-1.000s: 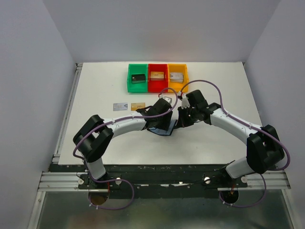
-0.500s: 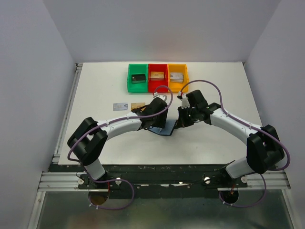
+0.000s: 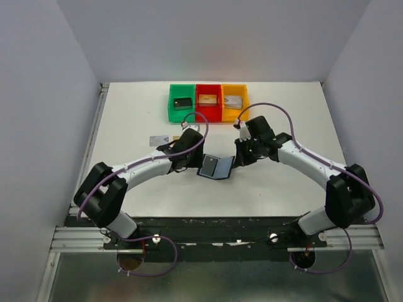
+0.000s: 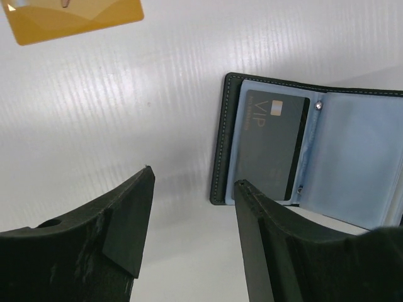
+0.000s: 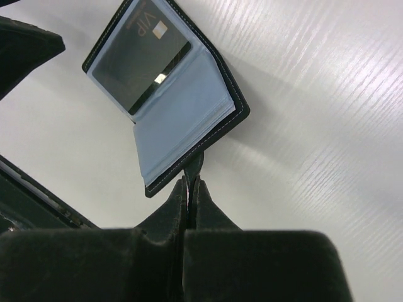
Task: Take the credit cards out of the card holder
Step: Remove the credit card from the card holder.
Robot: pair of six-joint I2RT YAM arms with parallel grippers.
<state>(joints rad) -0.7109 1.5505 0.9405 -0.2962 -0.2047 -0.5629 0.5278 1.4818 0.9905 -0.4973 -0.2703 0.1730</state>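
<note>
The card holder [image 3: 214, 167], a black bifold wallet with blue-grey lining, lies open on the table. A black card [image 4: 271, 145] sits in its left slot and also shows in the right wrist view [image 5: 141, 56]. My right gripper [image 5: 189, 179] is shut on the wallet's small black tab at its right edge. My left gripper [image 4: 194, 179] is open and empty, just left of the wallet [image 4: 315, 151] and above the table. A tan-gold card [image 4: 75, 19] lies loose on the table further left. A pale silver-grey card [image 3: 156, 139] lies beside the left arm.
Green [image 3: 182, 111], red [image 3: 208, 112] and yellow [image 3: 234, 112] bins stand in a row at the back, each with cards inside. Both arms curve in towards the table's middle. Purple cables loop over the wrists.
My left arm has pulled back to the left, off the wallet, which now shows open, its right half held up at a slant. My right gripper has kept its hold and hardly moved.
</note>
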